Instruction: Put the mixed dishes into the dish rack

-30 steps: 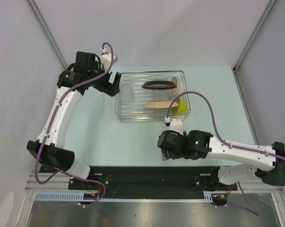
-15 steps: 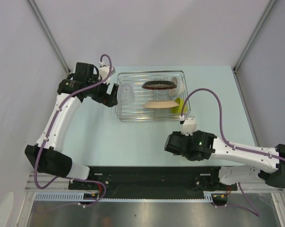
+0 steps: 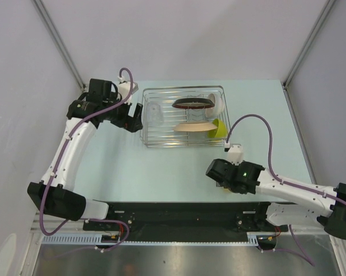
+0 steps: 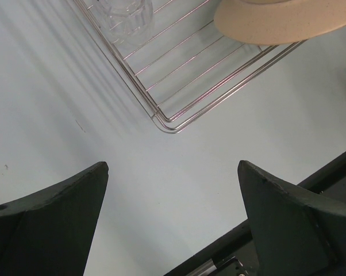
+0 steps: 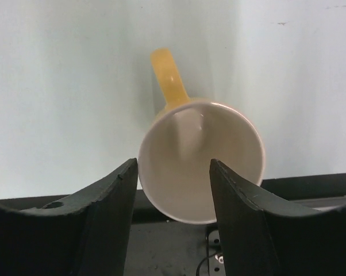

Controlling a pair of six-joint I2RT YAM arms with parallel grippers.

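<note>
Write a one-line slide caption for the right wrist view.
Open right gripper framing a yellow-handled cup, white inside, on the pale table.

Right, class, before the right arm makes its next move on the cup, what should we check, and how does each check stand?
1. Cup in the right gripper camera's view: ok.
2. Cup centred between its fingers: not ok; one finger overlaps the mouth.
3. Cup gripped: not ok; jaws stand apart.
4. Handle free of the fingers: ok.
5. Left gripper open, empty, off the dish rack: ok.
6. Bare rack space for the cup: ok, near its front corner.
</note>
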